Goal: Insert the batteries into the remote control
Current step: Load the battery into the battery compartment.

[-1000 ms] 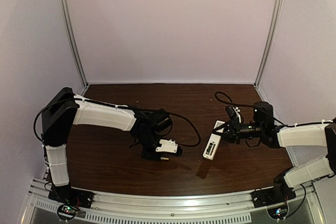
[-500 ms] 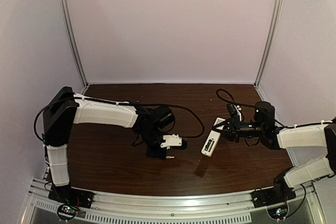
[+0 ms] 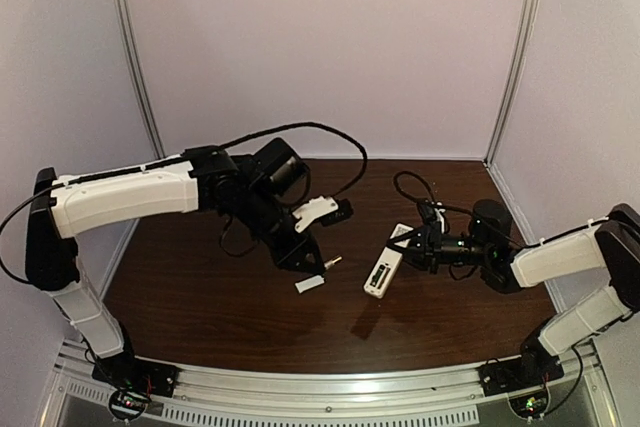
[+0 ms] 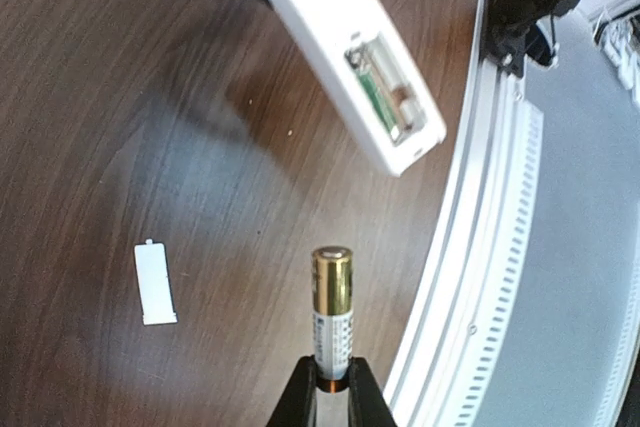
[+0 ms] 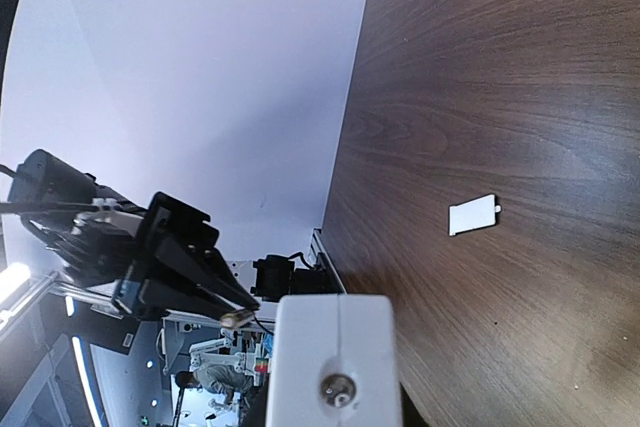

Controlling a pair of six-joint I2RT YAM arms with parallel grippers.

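Clenches left gripper (image 4: 332, 394) on a battery (image 4: 332, 307) held aloft; grasps remote control (image 3: 382, 273) in right gripper (image 3: 408, 246), at 3 o'clock from it; with white cover (image 3: 309, 284) at 7 o'clock.

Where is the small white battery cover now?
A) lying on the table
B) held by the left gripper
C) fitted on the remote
A: the cover lies flat on the table, the remote shows an open compartment, and the left gripper pinches a battery.
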